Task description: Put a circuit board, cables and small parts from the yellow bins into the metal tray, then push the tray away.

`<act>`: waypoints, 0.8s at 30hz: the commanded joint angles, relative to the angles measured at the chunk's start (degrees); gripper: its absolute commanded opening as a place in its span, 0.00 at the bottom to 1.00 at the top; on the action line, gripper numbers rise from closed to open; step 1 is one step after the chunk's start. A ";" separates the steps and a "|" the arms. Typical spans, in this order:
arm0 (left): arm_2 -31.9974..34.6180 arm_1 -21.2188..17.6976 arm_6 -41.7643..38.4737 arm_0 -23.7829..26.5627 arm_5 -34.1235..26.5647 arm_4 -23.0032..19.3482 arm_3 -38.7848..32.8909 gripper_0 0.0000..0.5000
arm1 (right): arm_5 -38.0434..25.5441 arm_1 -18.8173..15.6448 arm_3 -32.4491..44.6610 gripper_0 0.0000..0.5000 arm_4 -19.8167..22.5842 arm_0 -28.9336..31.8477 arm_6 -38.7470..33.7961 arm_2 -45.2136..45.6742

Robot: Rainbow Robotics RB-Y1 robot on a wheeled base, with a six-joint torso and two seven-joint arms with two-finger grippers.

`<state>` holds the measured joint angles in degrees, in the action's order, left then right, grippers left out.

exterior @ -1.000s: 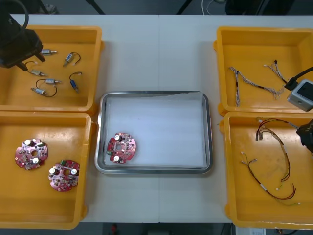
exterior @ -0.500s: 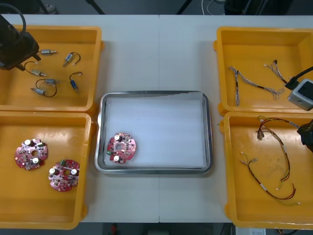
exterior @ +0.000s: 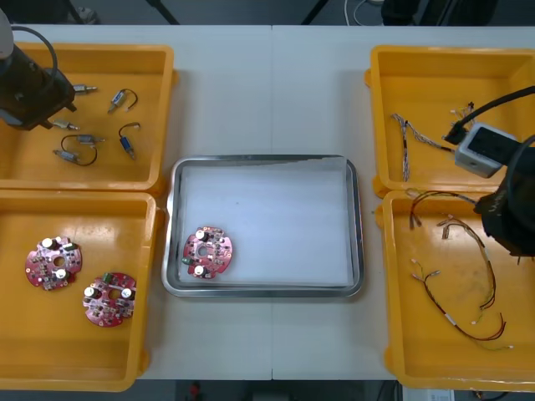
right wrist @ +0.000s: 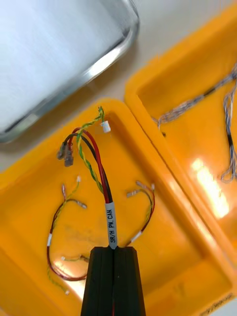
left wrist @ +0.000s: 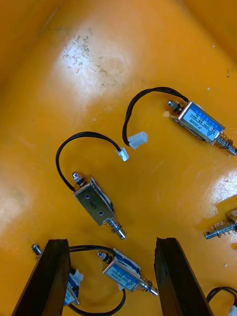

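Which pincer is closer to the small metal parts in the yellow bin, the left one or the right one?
Left. The left pincer, open, hangs just above the small metal parts. The right pincer is across the table, shut on a red and yellow cable.

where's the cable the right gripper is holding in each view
front view: red and yellow cable arching over the near right yellow bin.
right wrist view: pinched in the right gripper, running toward the metal tray.
left wrist view: far left yellow bin, small metal parts ahead of the left gripper.
shared landmark: the tray's rim.
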<state>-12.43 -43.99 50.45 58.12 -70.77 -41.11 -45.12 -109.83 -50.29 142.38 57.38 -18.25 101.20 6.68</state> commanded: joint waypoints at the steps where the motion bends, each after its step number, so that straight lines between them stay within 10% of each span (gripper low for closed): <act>1: -3.22 1.10 1.67 3.14 3.27 0.24 1.35 1.00 | -0.17 -2.27 1.41 0.00 0.28 -9.61 -1.98 -9.76; 24: -6.91 2.07 1.93 1.20 10.56 1.12 4.69 1.00 | -0.17 17.59 -12.21 0.00 -15.80 -31.58 -0.92 -45.36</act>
<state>-18.49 -42.40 50.47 58.35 -61.32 -40.91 -40.13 -109.86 -34.91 130.80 43.50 -47.03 100.59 -34.59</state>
